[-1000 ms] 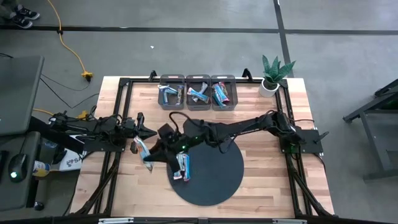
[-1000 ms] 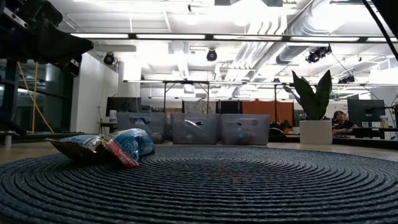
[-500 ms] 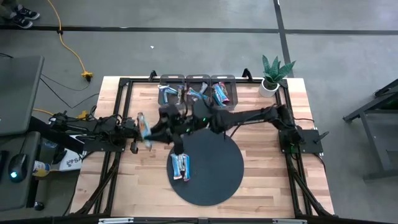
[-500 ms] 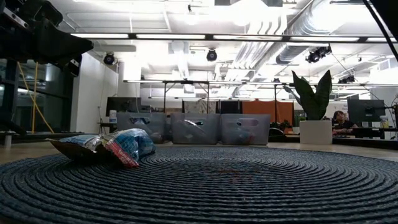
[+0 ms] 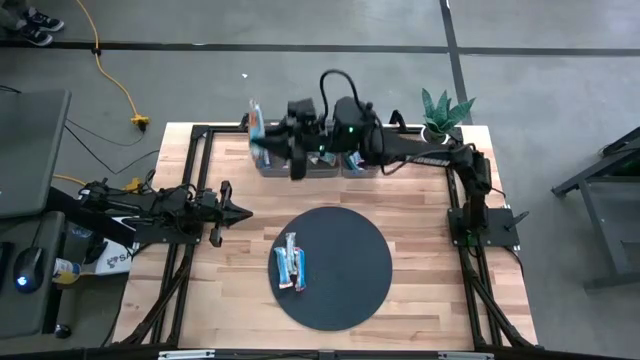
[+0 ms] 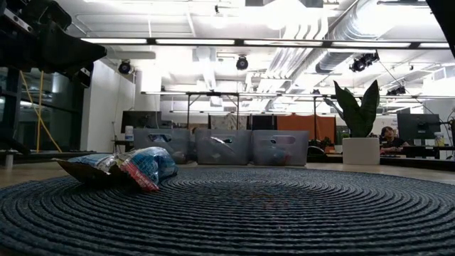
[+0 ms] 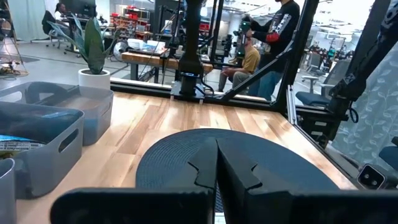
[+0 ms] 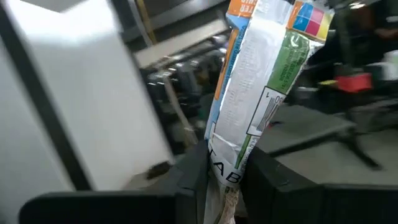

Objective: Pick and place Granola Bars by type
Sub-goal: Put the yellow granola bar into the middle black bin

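Right gripper [image 5: 262, 135], dark two-finger type, is clamped on one thin foil-wrapped granola bar [image 8: 261, 93] w/ silver-white back and orange/green print. The right wrist view shows the wrapper pinched at its lower end betw. the two fingers [image 8: 193, 180], rest of it standing up free. In the high view the same bar [image 5: 254, 122] shows light blue, held above the leftmost of the grey plastic bins [image 5: 275, 163] at the table's far edge. Judgement: carried end-on so it can drop lengthwise into that bin, prob. the one for its type.

Left gripper [image 5: 240, 211], also dark two-finger, waits low over the light wooden table [image 5: 420, 200], just left of the round dark woven mat [image 5: 350, 270]; fingertips meet, nothing betw. them.

Count:
- bins: 3, side by side in a row, each already holding bars; exact nos. inside can't be told.
- bars on mat: approx. 3, lying side by side near its left part [image 5: 291, 267], blue w/ some red; low view shows them as one heap [image 6: 128, 169], so could be more.
- bars in grip: 1.
- potted green plant in white pot [image 5: 436, 122]: 1, at the far right corner, clear of the work.

Judgement: those on the mat are yet to be sorted.
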Controlling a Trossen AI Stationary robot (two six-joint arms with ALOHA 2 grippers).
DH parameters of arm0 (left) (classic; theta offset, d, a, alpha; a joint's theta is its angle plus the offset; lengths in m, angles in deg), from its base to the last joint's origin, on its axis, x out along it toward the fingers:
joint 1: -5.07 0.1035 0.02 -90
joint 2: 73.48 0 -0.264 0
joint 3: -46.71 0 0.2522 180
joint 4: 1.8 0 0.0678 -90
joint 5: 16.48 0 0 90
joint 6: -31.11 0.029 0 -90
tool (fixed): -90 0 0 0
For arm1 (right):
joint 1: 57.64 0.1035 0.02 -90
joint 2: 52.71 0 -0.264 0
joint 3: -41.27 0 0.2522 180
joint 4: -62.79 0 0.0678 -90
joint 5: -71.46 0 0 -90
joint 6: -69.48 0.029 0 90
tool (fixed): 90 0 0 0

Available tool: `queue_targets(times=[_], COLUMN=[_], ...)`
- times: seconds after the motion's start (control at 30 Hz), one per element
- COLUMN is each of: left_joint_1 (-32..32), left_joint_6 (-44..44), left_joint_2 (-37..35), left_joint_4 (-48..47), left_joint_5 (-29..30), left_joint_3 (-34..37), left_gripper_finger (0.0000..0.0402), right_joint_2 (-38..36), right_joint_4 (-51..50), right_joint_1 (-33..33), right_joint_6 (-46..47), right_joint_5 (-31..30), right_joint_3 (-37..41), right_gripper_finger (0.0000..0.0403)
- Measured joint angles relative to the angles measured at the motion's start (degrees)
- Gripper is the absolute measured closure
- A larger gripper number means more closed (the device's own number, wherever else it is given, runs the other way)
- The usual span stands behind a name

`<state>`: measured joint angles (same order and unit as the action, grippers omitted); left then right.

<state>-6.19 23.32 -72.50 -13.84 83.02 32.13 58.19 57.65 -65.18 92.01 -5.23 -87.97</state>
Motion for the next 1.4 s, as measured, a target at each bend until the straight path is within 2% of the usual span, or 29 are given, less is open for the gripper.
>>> queue_targets(times=[0.2,0.67,0.83,1.2,1.4], left_joint_1=[0.0,0.0,0.0,0.0,0.0], left_joint_6=[0.0,0.0,0.0,0.0,0.0], left_joint_2=[0.0,0.0,0.0,0.0,0.0], left_joint_4=[0.0,0.0,0.0,0.0,0.0], left_joint_5=[0.0,0.0,0.0,0.0,0.0], left_joint_3=[0.0,0.0,0.0,0.0,0.0], left_gripper_finger=[0.0400,0.0400,0.0400,0.0400,0.0400], right_joint_2=[-0.1,0.2,2.4,10.6,14.1], right_joint_4=[-2.4,-20.1,-24.8,-42.1,-48.4], right_joint_1=[-5.0,-13.6,-16.2,-19.9,-20.2], right_joint_6=[-0.6,-6.5,-5.0,2.5,3.0], right_joint_5=[-1.9,-24.6,-27.7,-26.5,-19.8], right_joint_3=[0.0,0.0,0.0,0.1,0.1], right_gripper_finger=[0.0338,0.0338,0.0338,0.0338,0.0338])
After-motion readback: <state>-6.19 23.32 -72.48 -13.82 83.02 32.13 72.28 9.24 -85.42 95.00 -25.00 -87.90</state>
